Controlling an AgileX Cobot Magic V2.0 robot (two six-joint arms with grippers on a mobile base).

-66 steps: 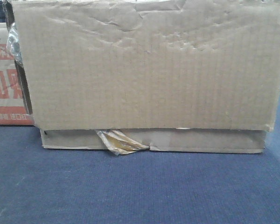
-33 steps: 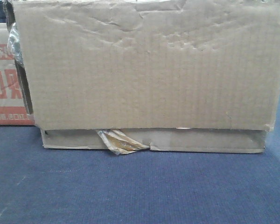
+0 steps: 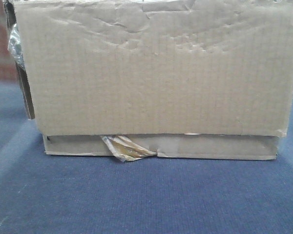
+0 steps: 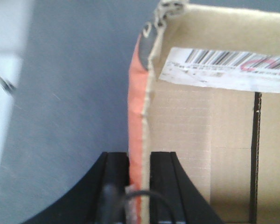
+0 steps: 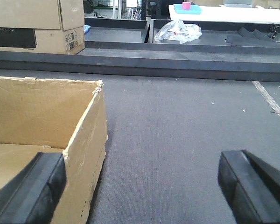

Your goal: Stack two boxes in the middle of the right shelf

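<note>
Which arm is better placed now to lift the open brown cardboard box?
Left. The left gripper pinches a side wall of the open brown cardboard box. The right gripper stands wide open, gripping nothing.

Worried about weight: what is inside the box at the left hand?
Inside the box, only bare cardboard and a barcode label show; the left hand covers the near corner.

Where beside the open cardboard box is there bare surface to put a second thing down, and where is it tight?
Free: the grey carpet right of the box, up to the dark ledge, and the carpet strip before its front face. Tight: the box wall where the left gripper clamps it.
</note>
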